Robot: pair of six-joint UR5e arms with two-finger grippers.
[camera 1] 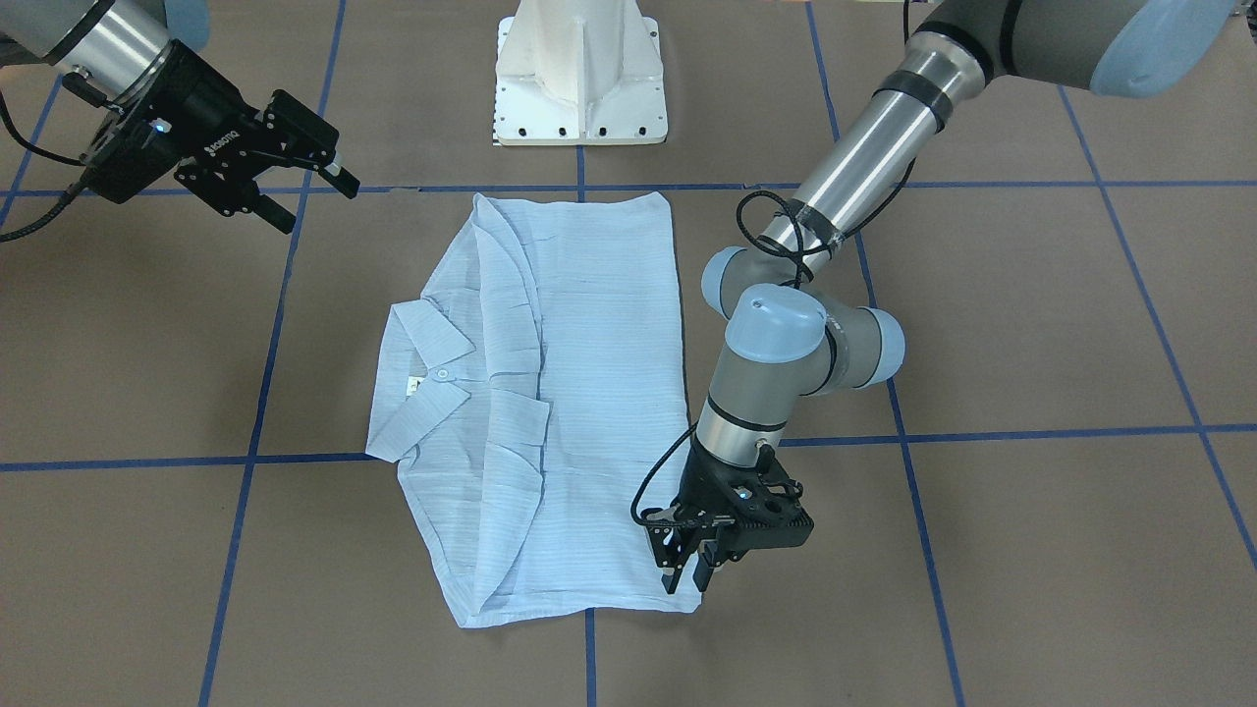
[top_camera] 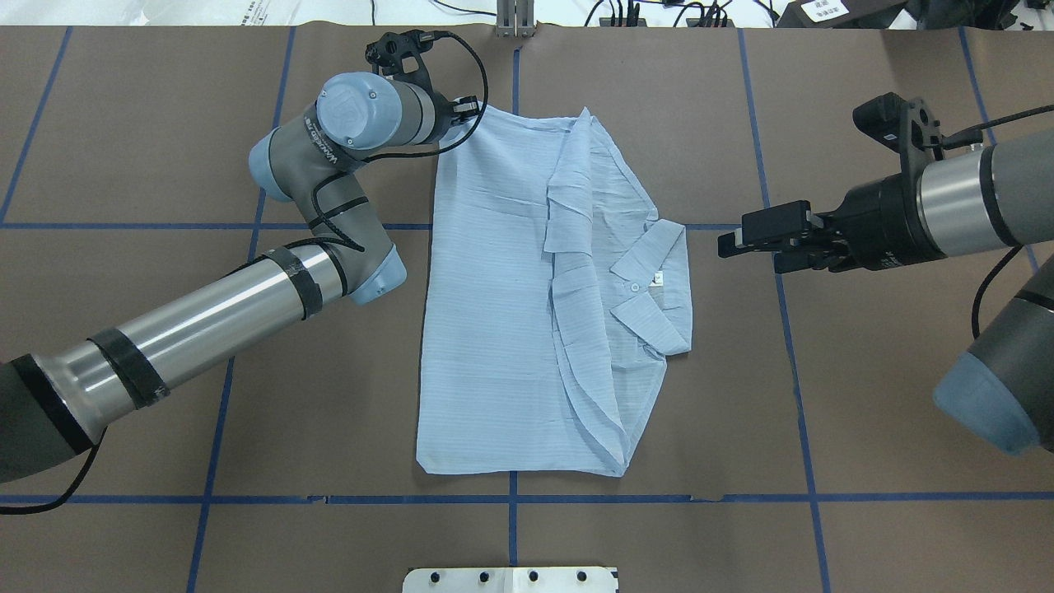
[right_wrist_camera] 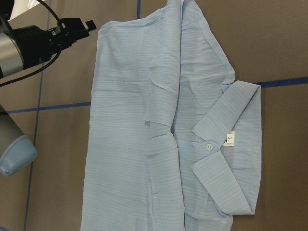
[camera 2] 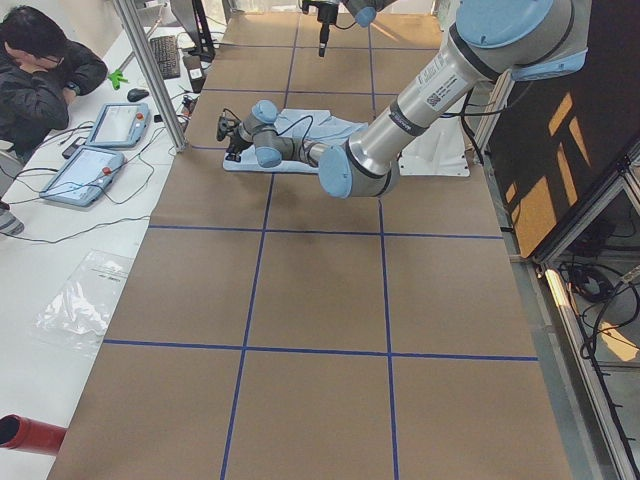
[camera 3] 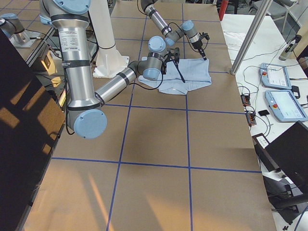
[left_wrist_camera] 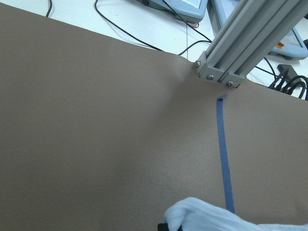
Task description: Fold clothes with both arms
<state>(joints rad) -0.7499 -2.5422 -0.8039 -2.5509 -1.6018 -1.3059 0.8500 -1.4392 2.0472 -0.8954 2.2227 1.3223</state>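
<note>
- Logging the shirt [camera 1: 599, 393]: it lies flat mid-table [camera 1: 1031, 324], folded into a long rectangle with its side flaps turned in over the front.
- The collar [camera 1: 427, 339] is at the end on the robot's right. It is spread open, with the top button [right_wrist_camera: 209, 146] and white tag [right_wrist_camera: 230, 138] showing.
- The left gripper [camera 1: 687, 579] points down at the hem corner [top_camera: 486, 114] farthest from the base.
- Its fingers [camera 1: 672, 574] are at the cloth's edge, and the front view shows a narrow gap between them. We cannot tell whether they pinch the cloth.
- In the left wrist view, a bunched bit of shirt sits at the bottom edge, beside a black fingertip.
- The right gripper [camera 1: 312, 201] hangs above the table off the collar end, not touching the shirt. Its fingers are spread wide with nothing between them.
</note>
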